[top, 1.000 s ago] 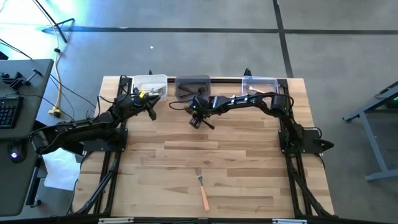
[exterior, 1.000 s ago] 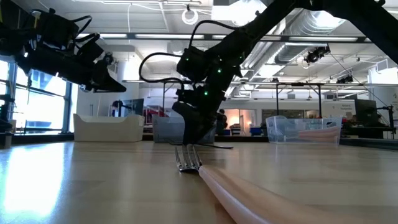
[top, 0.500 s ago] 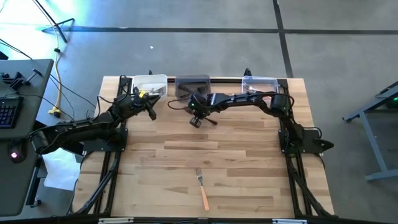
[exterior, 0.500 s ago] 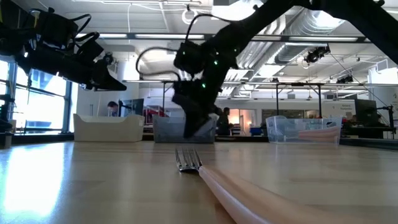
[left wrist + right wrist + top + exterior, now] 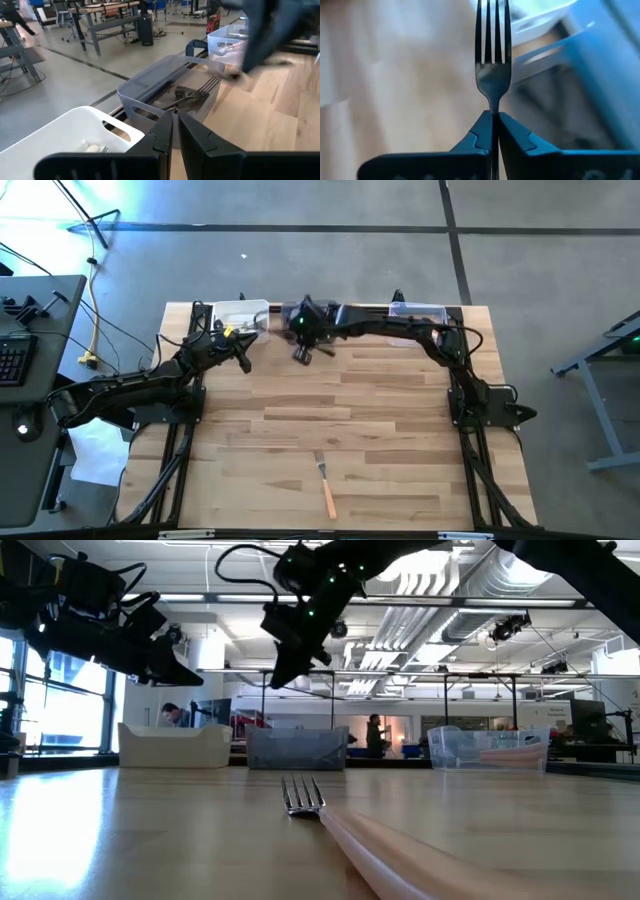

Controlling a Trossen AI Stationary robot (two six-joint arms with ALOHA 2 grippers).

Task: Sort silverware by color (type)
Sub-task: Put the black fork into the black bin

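Observation:
My right gripper (image 5: 303, 352) hangs high above the table's far middle, in front of the grey bin (image 5: 310, 311), shut on a black fork (image 5: 492, 65). My left gripper (image 5: 243, 361) hovers shut and empty beside the white bin (image 5: 240, 314). The left wrist view looks past its shut fingers (image 5: 175, 120) into the grey bin (image 5: 150, 82), where several dark forks (image 5: 192, 94) lie on the bottom. An orange-handled fork (image 5: 324, 480) lies flat on the table near the front edge, tines pointing to the far side. My right gripper pinches the black fork's neck (image 5: 493, 111), just behind the tined head, between its two fingertips. The fork lies along the fingers and its head sticks out beyond them. The handle is hidden between the fingers. The fork is lifted clear of the table.
A clear bin (image 5: 418, 312) stands at the far right of the row of three bins along the far edge. The wide wooden tabletop (image 5: 330, 420) lies between the bins and the orange-handled fork (image 5: 305, 796). Both arm bases stand at the table's sides.
My right gripper has risen from the tabletop with the black fork, which lay there a second ago, and has gone toward the far edge and a little left, up to the grey bin. The fork is now lifted clear.

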